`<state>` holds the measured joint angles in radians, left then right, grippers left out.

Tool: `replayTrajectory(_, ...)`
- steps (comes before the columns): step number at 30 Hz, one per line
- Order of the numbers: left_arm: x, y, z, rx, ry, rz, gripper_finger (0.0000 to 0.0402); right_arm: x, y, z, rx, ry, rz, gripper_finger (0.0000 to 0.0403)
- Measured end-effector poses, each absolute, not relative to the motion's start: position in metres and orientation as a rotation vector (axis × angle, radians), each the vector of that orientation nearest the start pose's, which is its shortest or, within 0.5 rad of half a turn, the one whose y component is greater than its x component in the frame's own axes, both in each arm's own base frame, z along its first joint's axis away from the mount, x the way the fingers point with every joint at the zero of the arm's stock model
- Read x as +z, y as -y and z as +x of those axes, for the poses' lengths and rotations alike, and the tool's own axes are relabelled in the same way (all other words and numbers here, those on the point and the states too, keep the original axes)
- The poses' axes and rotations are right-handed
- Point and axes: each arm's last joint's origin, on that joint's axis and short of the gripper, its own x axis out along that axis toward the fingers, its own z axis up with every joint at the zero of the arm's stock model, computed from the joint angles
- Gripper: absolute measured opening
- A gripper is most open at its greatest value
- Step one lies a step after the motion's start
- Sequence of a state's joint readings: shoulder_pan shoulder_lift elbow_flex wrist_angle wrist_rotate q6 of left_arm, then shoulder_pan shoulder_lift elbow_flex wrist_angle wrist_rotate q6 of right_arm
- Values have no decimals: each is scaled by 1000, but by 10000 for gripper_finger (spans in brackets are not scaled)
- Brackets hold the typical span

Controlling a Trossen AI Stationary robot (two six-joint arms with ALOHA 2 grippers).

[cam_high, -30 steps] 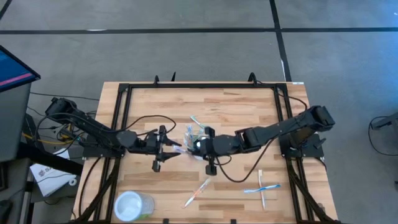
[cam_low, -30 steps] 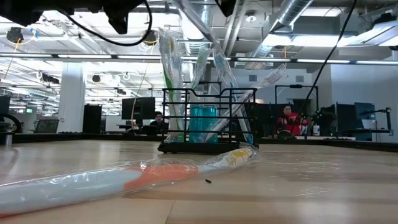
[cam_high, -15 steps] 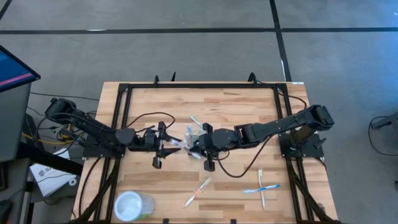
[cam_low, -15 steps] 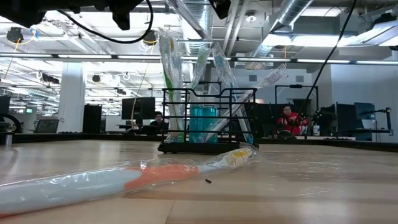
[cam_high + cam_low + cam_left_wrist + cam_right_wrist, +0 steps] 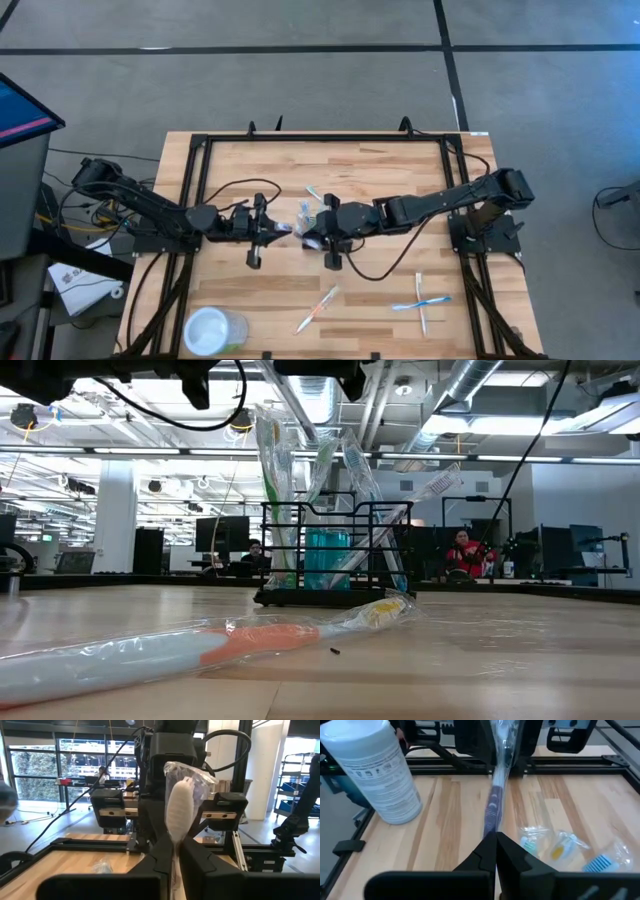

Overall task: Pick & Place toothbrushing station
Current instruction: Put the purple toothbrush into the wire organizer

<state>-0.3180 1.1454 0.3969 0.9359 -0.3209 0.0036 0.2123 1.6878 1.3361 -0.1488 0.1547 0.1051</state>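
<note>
A wrapped toothbrush (image 5: 288, 232) hangs level between my two grippers above the table's middle. My left gripper (image 5: 274, 232) is shut on its left end, my right gripper (image 5: 304, 236) on its right end. The right wrist view shows its blue handle (image 5: 494, 800) running off to the left gripper. The toothbrushing station (image 5: 330, 555), a black wire caddy with several wrapped toothbrushes standing in it, rests by its base on the table. In the high view the caddy (image 5: 314, 212) sits just behind the right gripper, partly hidden by it. My left gripper pinches the toothbrush's wrapped end (image 5: 175, 846) between its two fingers. The fingers come in level from the table's left and lie along the brush. The white part (image 5: 180, 805) sticks out past them, clear of the table. My right gripper pinches the other end of the handle (image 5: 492, 827) between its two fingers, wrapper and all. The fingers come in slanting down from the table's right and lie along the brush. The brush runs straight out from them, lifted clear of the table.
A wrapped toothbrush (image 5: 318, 308) with an orange and white handle (image 5: 200, 650) lies near the front edge. Two more, crossed (image 5: 420, 303), lie at the front right. A white round canister (image 5: 213, 330) stands at the front left. Cables trail from both arms.
My right gripper has carried the toothbrush toward the table's left, up to my left gripper. My left gripper, open a second ago, has shut on the brush's near end. The caddy and the loose toothbrushes have stayed put.
</note>
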Motion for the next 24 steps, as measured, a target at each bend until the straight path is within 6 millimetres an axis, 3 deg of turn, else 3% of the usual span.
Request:
replayTrajectory(13,238,61,217,27,170,-55,5,293,-77,368,28,-570,-7,0)
replayTrajectory(24,235,58,215,95,114,-46,3,302,-81,346,40,-658,-18,0)
